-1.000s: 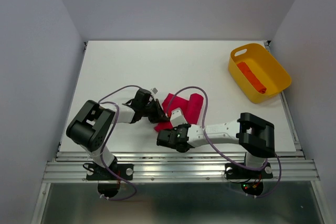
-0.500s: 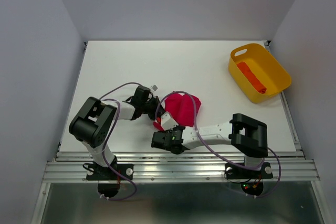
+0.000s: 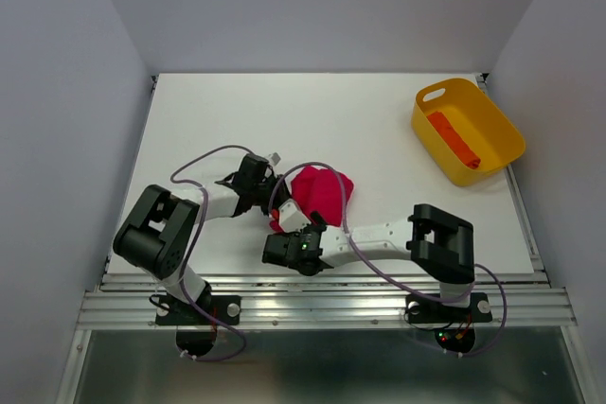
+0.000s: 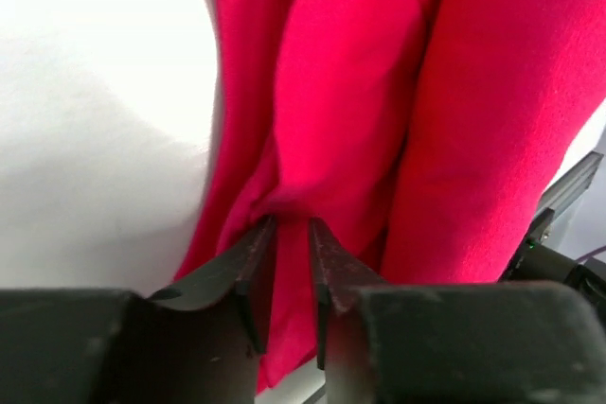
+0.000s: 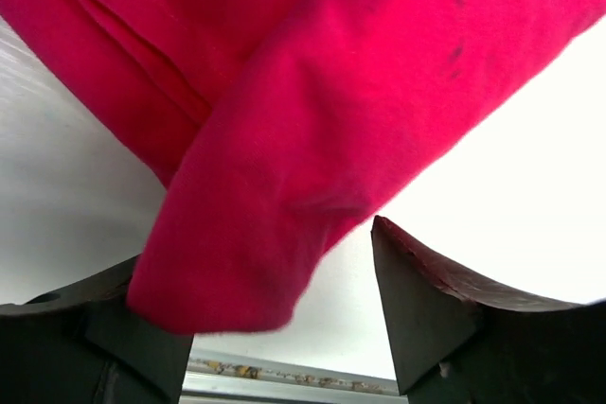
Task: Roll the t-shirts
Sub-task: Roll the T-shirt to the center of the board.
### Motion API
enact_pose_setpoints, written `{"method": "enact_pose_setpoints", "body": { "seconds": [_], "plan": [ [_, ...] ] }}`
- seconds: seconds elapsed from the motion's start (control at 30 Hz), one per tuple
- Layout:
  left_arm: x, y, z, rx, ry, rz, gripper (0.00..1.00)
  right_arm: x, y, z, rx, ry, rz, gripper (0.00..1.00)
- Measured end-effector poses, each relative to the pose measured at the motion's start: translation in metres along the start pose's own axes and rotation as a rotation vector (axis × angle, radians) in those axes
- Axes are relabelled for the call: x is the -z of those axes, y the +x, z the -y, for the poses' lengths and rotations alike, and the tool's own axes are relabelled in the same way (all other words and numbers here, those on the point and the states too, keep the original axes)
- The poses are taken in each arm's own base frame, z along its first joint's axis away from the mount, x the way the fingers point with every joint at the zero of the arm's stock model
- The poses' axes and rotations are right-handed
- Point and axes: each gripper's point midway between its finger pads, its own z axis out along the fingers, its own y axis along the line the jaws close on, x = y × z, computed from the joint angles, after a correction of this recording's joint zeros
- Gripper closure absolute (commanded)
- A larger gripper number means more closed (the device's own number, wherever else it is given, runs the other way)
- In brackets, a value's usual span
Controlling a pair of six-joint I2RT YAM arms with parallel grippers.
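- Your left gripper (image 4: 289, 224) was slightly open over the crimson t-shirt (image 3: 322, 194), bunched on the table (image 3: 237, 111) between both arms.
- Your right gripper (image 5: 260, 254) gaped wide, gripping nothing.
- Cloth appeared limp and light: hold edges.

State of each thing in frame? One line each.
red t-shirt: bunched, not rolled, between the two grippers.
orange t-shirt: compact bundle, lying in the basket.
yellow basket: upright on the table, far right.
left gripper: slightly open over the red t-shirt.
right gripper: open, red cloth hanging between its fingers.
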Motion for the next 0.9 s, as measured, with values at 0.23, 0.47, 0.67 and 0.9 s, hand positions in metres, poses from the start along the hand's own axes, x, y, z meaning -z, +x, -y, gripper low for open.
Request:
{"method": "enact_pose_setpoints", "body": {
  "seconds": [0.23,0.47,0.67,0.9],
  "plan": [
    [0.023,-0.018,0.002,-0.042,-0.091,0.059,0.60,0.037,-0.036,0.019,-0.154,-0.111,0.080,0.26],
    [0.052,-0.051,0.026,-0.101,-0.113,0.171,0.57,0.048,-0.076,0.083,-0.472,-0.226,0.146,0.30],
    [0.060,-0.059,0.036,-0.116,-0.097,0.203,0.67,0.010,-0.070,0.110,-0.631,-0.263,0.078,0.50],
    [0.060,-0.051,0.042,-0.128,-0.056,0.162,0.65,-0.027,-0.067,0.115,-0.735,-0.292,0.010,0.60]
  ]
}}
